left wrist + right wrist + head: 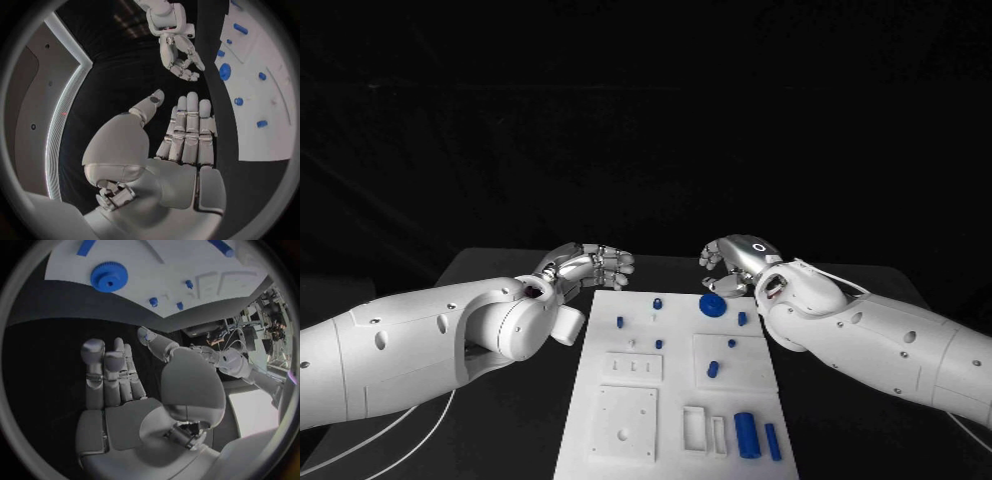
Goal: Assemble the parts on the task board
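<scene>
Here, the left hand, empty with fingers extended, hovers at eleven o'clock of the task board; the right hand, likewise empty, hangs above the blue gear at one o'clock. A hasty reach could probably knock the gear aside.

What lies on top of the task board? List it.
On the task board: a blue gear near the far edge, small blue pegs, two blue cylinders near the front. The right hand partly covers the far corner.
</scene>
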Tool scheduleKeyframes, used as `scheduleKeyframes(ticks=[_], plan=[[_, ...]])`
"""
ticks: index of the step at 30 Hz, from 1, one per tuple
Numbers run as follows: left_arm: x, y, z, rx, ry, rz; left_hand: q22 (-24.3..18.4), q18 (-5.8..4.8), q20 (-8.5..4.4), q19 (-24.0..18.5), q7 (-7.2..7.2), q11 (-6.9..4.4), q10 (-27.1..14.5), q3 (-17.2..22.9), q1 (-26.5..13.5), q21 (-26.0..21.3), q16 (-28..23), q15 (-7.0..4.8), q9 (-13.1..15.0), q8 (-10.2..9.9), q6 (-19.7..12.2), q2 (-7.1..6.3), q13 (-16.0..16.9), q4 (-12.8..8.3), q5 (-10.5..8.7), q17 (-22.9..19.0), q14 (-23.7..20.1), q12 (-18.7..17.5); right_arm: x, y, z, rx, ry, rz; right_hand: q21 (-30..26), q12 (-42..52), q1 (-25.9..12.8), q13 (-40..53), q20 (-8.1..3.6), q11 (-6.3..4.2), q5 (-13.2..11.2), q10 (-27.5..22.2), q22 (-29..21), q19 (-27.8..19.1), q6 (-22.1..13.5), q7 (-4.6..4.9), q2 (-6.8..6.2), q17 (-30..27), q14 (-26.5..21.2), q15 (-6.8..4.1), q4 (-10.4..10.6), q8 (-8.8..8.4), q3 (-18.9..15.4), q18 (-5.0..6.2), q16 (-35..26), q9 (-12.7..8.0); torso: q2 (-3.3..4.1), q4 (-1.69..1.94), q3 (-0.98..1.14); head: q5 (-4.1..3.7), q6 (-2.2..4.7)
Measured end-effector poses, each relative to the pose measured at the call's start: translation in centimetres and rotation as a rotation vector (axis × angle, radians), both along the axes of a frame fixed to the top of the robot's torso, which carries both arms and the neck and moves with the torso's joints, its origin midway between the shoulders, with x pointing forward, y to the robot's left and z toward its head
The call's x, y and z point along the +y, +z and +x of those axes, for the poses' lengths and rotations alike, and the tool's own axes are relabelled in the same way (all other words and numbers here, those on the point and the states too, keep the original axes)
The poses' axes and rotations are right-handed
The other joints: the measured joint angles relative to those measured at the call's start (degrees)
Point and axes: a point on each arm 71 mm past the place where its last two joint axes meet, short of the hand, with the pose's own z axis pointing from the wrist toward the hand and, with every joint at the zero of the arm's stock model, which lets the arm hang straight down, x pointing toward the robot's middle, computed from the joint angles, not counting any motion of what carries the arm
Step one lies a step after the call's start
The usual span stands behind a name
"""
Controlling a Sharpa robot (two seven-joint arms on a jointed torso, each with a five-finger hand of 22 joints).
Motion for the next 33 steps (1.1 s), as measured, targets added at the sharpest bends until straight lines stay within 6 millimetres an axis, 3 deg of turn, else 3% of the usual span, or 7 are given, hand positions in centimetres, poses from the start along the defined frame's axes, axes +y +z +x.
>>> scheduleKeyframes(ticks=[5,14,15,17,18,25,33], plan=[[0.4,0.0,0.2,-0.011,0.007,0.012,0.0,-0.02,0.00,0.0,0.00,0.00,0.0,0.0,0.0,0.0,0.0,0.00,0.0,0.0,0.0,0.00,0.0,0.0,0.00,0.0,0.0,0.0,-2.4,-0.3,0.8,0.057,-0.048,0.018,0.0,1.9,-0.8,3.0,-0.13,-1.10,0.4,3.9,0.0,-0.2,-0.9,0.25,0.35,-0.1,-0.2,-1.16,-0.7,-0.03,-3.3,0.06,0.6,-0.1,-0.31,-0.51,0.40,0.00,0.15],[0.7,0.0,0.3,-0.019,0.011,0.021,0.0,-0.04,0.00,0.0,0.00,0.00,0.0,0.0,0.0,0.0,0.0,0.00,0.0,0.0,0.0,0.00,0.0,0.0,0.00,0.0,0.0,0.0,-3.7,-1.3,2.2,0.143,-0.089,0.017,1.3,16.6,-1.1,16.8,-0.32,-3.51,2.8,13.5,0.0,-0.3,-0.6,-2.16,0.93,0.8,0.1,-3.89,-1.9,-0.18,-7.2,2.28,2.2,0.0,-0.55,-0.90,0.90,-0.26,0.16],[0.7,0.0,0.3,-0.020,0.010,0.022,0.0,-0.05,0.00,0.0,0.00,0.00,0.0,0.0,0.0,0.0,0.0,0.00,0.0,0.0,0.0,0.00,0.0,0.0,0.00,0.0,0.0,0.0,-3.6,-1.5,2.3,0.154,-0.088,0.017,2.6,26.3,-1.3,27.6,-0.32,-3.79,4.1,11.8,0.0,-0.3,-1.0,-2.55,2.68,2.1,0.2,-4.24,-2.7,-0.58,-8.5,3.17,3.8,-0.1,-0.56,-0.92,0.92,-0.33,0.16],[0.6,0.0,0.4,-0.020,0.009,0.022,0.0,-0.05,0.00,0.0,0.00,0.00,0.0,0.0,0.0,0.0,0.0,0.00,0.0,0.0,0.0,0.00,0.0,0.0,0.00,0.0,0.0,0.0,-3.3,-1.9,2.6,0.171,-0.089,0.015,4.7,49.3,-2.7,51.4,-0.50,-4.22,4.2,-3.6,0.0,-0.6,-1.4,-2.31,2.33,4.1,-0.7,-3.68,-2.7,-1.35,-8.5,3.18,5.3,-0.5,-0.56,-0.92,0.93,-0.48,0.16],[0.6,0.0,0.4,-0.021,0.008,0.022,0.0,-0.06,0.00,0.0,0.00,0.00,0.0,0.0,0.0,0.0,0.0,0.00,0.0,0.0,0.0,0.00,0.0,0.0,0.00,0.0,0.0,0.0,-3.2,-2.2,2.6,0.180,-0.089,0.014,5.4,54.6,-2.9,54.8,-0.50,-3.49,4.2,-6.5,0.0,-0.6,-1.6,-2.13,2.14,4.6,-0.8,-3.60,-2.7,-1.68,-8.4,3.18,5.6,-0.6,-0.57,-0.91,0.94,-0.57,0.13],[0.4,0.0,0.5,-0.022,0.002,0.023,0.0,-0.08,0.00,0.0,0.00,0.00,0.0,0.0,0.0,0.0,0.0,0.00,0.0,0.0,0.0,0.00,0.0,0.0,0.00,0.0,0.0,0.0,-2.6,-5.0,3.0,0.247,-0.100,-0.004,8.5,60.8,-3.3,58.6,-0.50,-3.40,4.2,-7.2,0.0,-0.6,-2.6,-1.91,2.36,6.6,-0.8,-3.59,-2.9,-2.42,-8.6,3.17,6.9,-0.9,-0.55,-0.77,0.86,-0.74,-0.20],[0.3,-0.1,0.5,-0.023,-0.002,0.024,0.0,-0.10,0.00,0.0,0.00,0.00,0.0,0.0,0.0,0.0,0.0,0.00,0.0,0.0,0.0,0.00,0.0,0.0,0.00,0.0,0.0,0.0,-1.9,-5.9,3.1,0.279,-0.087,-0.012,9.5,62.4,-3.5,60.1,-0.50,-3.27,4.5,-5.8,0.0,-0.6,-3.3,-2.03,2.60,7.6,-0.8,-3.58,-3.1,-2.62,-8.8,3.18,7.1,-1.0,-0.45,-0.52,0.69,-0.91,-0.49]])
